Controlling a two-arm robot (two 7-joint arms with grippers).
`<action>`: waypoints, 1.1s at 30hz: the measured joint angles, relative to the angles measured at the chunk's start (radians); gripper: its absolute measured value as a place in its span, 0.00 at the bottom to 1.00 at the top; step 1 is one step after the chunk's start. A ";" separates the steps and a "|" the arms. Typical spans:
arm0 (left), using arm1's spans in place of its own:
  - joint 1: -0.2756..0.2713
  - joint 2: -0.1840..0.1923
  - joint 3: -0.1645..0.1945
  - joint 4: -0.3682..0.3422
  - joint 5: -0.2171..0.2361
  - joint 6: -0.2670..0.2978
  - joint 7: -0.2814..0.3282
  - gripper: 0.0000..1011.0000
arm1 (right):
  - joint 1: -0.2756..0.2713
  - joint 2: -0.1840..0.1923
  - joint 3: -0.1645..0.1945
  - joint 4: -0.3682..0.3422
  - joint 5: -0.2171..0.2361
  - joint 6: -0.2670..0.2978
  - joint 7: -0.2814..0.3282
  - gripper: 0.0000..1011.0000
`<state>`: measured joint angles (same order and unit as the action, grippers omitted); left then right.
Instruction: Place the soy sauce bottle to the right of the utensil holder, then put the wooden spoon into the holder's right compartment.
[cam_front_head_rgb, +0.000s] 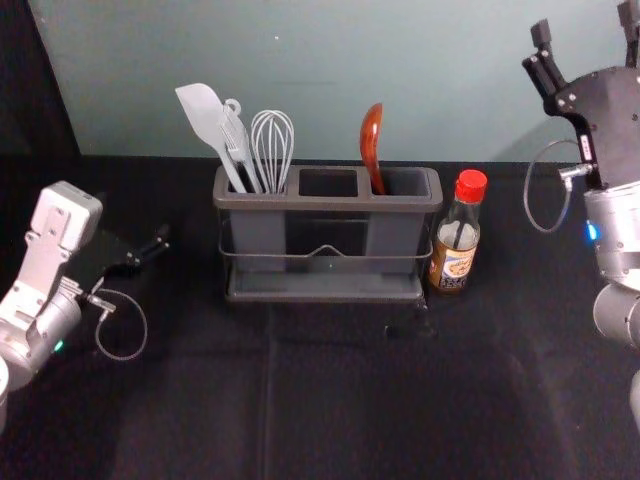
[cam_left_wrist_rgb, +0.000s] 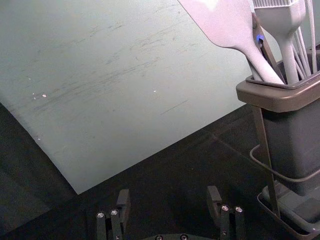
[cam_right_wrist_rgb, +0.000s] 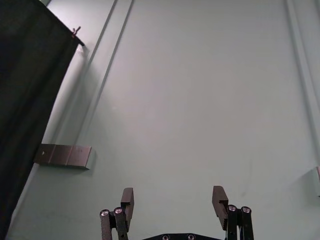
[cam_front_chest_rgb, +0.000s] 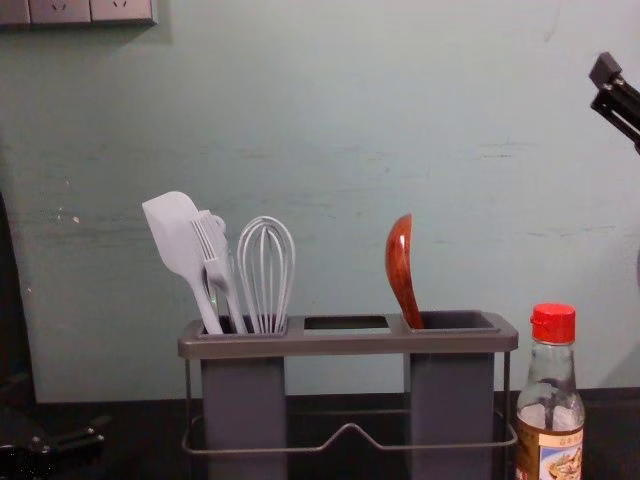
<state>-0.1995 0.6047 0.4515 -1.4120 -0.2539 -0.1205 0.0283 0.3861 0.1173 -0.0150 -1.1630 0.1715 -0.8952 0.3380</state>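
Observation:
My left gripper (cam_front_head_rgb: 150, 255) is open, low at the left, apart from the utensil holder (cam_front_head_rgb: 325, 297). Raised at the far right, my right gripper (cam_front_head_rgb: 585, 25) stands open and empty. The wooden spoon (cam_front_head_rgb: 371, 145) stands bowl-up in the holder's right compartment, leaning on its left side. Just right of the holder, the soy sauce bottle (cam_front_head_rgb: 456, 245) with its red cap is upright. In the left wrist view, the left gripper (cam_left_wrist_rgb: 169, 201) has nothing between its fingers, and the holder (cam_left_wrist_rgb: 280, 100) is nearby. Wall and a dark cloth lie beyond the right gripper (cam_right_wrist_rgb: 173, 201) in the right wrist view.
A white spatula (cam_front_chest_rgb: 172, 235), a small brush-like utensil (cam_front_chest_rgb: 213, 250) and a whisk (cam_front_chest_rgb: 266, 270) stand in the holder's left compartment. A pale wall (cam_front_head_rgb: 330, 60) rises behind the black-covered table (cam_front_head_rgb: 330, 400).

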 joint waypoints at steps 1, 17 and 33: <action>0.000 0.000 0.000 0.000 0.000 0.000 0.000 0.99 | 0.000 0.000 0.003 0.001 0.000 -0.002 0.001 0.99; 0.000 0.000 0.000 0.000 0.000 0.000 0.000 0.99 | -0.087 -0.031 0.092 -0.080 -0.192 0.235 -0.130 0.99; 0.000 0.000 0.000 0.000 0.000 0.000 0.000 0.99 | -0.173 -0.026 0.073 -0.176 -0.214 0.598 -0.193 0.99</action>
<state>-0.1995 0.6047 0.4514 -1.4120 -0.2539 -0.1205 0.0283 0.2129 0.0910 0.0575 -1.3390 -0.0429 -0.2975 0.1447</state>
